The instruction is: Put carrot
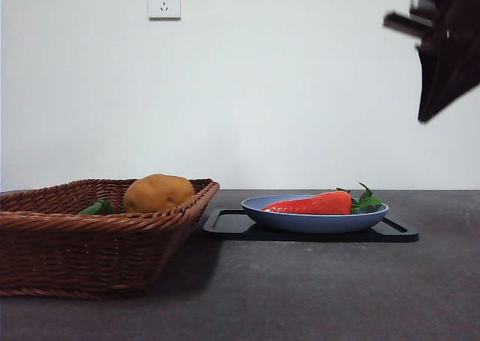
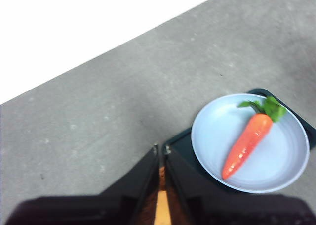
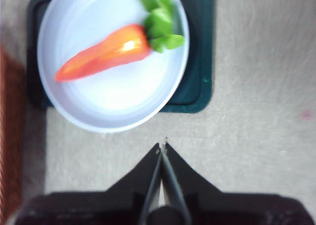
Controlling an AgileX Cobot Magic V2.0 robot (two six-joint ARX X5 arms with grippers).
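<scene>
Carrot (image 1: 315, 203) lies flat in the blue plate (image 1: 315, 222) on the black tray (image 1: 225, 225), leaves away from the basket (image 1: 90, 243). Potato (image 1: 157, 192) sits in the basket. Right claw (image 3: 162, 148) pinched closed, empty, above the desk (image 1: 300, 288) beside the plate. Left claw (image 2: 161, 149) closed too, raised, nothing held.

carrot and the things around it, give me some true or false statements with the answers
1. The carrot lies in the blue plate. True.
2. The plate sits on a black tray. True.
3. The potato is on the plate. False: it is in the wicker basket.
4. The right gripper holds the carrot. False: its jaws are shut on nothing, off the plate.
5. The left gripper has wide-open jaws. False: they are shut.
</scene>
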